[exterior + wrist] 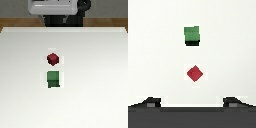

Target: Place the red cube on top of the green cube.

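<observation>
The red cube (53,59) is a small maroon block lying on the white table, turned so a corner faces the camera. The green cube (53,79), slightly larger, sits just in front of it with a small gap between them. The wrist view looks straight down on both, with the red cube (195,73) nearer my fingers than the green cube (191,35). My gripper (193,102) hangs well above the table, open. Its two dark fingertips (150,101) stand far apart and hold nothing.
The white table (100,90) fills most of the exterior view. Its far edge meets a wooden floor strip (10,22). The arm's grey hand body (52,7) and dark base sit at the back centre.
</observation>
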Available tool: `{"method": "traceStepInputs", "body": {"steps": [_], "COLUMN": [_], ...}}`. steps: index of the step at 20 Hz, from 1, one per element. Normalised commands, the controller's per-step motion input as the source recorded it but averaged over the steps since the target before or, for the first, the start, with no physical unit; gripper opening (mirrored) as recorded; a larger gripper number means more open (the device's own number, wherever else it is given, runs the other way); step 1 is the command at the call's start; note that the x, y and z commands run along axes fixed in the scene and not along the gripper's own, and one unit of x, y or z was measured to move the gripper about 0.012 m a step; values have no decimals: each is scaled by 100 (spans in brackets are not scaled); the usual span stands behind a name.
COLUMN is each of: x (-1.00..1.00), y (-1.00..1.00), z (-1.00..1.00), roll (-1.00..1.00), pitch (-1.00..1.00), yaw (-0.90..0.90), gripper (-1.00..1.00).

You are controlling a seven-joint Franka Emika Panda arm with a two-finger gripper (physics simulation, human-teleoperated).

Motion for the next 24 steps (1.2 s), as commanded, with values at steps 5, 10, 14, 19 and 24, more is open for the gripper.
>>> {"method": "traceStepInputs", "body": {"steps": [5,10,14,19,24], "x": [0,60,0,0,0], "y": [0,0,0,0,0], "z": [0,0,0,0,0], "roll": [0,0,0,0,0], "pitch": [0,0,0,0,0], "yaw": [0,-3,-4,-60,-33], "gripper": [100,100,100,100,100]}}
